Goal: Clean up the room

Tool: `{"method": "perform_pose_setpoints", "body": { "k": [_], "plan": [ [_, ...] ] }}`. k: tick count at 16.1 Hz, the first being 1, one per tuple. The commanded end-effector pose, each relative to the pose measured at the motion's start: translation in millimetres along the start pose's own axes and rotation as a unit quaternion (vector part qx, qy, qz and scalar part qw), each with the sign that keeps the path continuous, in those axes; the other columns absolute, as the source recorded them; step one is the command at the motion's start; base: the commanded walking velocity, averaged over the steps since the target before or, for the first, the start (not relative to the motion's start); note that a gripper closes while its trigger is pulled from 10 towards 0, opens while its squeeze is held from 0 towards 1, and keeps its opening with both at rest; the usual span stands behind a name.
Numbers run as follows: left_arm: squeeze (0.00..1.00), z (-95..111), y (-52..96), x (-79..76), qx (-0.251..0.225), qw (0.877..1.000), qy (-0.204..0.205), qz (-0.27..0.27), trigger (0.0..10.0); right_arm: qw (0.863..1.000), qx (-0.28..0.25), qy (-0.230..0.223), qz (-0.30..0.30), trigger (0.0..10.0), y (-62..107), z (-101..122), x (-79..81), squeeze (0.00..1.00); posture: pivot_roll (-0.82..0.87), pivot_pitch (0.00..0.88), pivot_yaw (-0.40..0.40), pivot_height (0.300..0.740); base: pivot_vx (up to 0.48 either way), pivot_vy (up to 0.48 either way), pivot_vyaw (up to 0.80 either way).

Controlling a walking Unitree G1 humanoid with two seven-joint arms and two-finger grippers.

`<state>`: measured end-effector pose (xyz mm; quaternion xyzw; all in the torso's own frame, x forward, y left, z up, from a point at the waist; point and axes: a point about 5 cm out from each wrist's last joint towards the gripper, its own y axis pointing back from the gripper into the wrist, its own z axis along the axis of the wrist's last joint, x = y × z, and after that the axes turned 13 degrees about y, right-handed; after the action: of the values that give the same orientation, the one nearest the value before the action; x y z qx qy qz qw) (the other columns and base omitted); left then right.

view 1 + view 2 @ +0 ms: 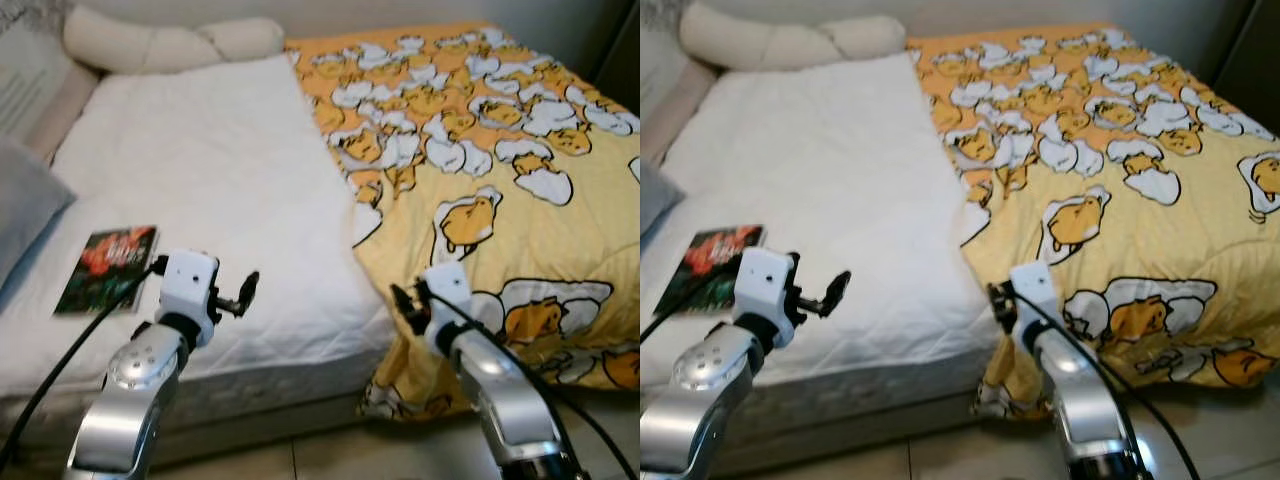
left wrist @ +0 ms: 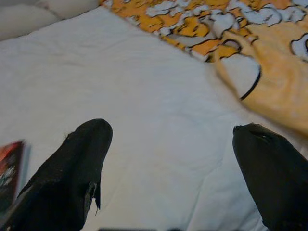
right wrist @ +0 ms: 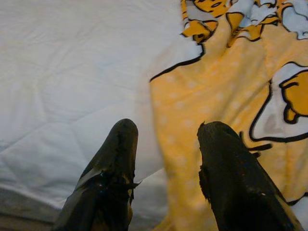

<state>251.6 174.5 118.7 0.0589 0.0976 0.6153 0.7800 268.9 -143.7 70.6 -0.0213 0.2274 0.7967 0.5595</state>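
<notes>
Yellow blanket [image 1: 480,170] with egg cartoons, spread over the right half of the bed from 12 to 4 o'clock, its inner edge lying on the white mattress pad [image 1: 210,190] and its near corner hanging over the bed's front edge at 5 o'clock. Right gripper [image 3: 166,139] poised just above that inner edge, fingers apart, gripping nothing. Left gripper [image 2: 171,144] at 7 o'clock over bare white pad, fingers wide apart. Book [image 1: 107,268] flat near the front edge at 8 o'clock. Long cream pillow [image 1: 165,42] at 11 o'clock along the far edge.
</notes>
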Motion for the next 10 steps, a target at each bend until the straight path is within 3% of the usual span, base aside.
{"method": "perform_pose_setpoints", "body": {
  "k": [1, 9, 10],
  "plan": [
    [0.48, 0.1, -0.6, -3.3, 0.001, 1.000, 0.001, -0.005, 10.0, 1.000, 0.004, 0.000, -0.014, 10.0, 1.2, -2.7, -8.8, 0.00, -0.04, 0.000, 0.057, 0.740, 0.292, 0.000, 0.00],
    [0.46, -0.1, -1.1, -4.8, 0.005, 1.000, -0.001, -0.015, 10.0, 1.000, 0.006, 0.003, 0.000, 10.0, -3.5, -3.0, -5.5, 0.00, -0.04, 0.000, 0.061, 0.740, 0.250, 0.000, 0.00],
    [0.44, -2.4, -0.7, -8.2, 0.018, 0.999, -0.001, -0.034, 10.0, 0.999, 0.009, -0.010, 0.050, 10.0, -6.5, -4.7, 3.9, 0.00, -0.04, 0.000, 0.065, 0.740, 0.000, 0.000, 0.00]
  ]
}}
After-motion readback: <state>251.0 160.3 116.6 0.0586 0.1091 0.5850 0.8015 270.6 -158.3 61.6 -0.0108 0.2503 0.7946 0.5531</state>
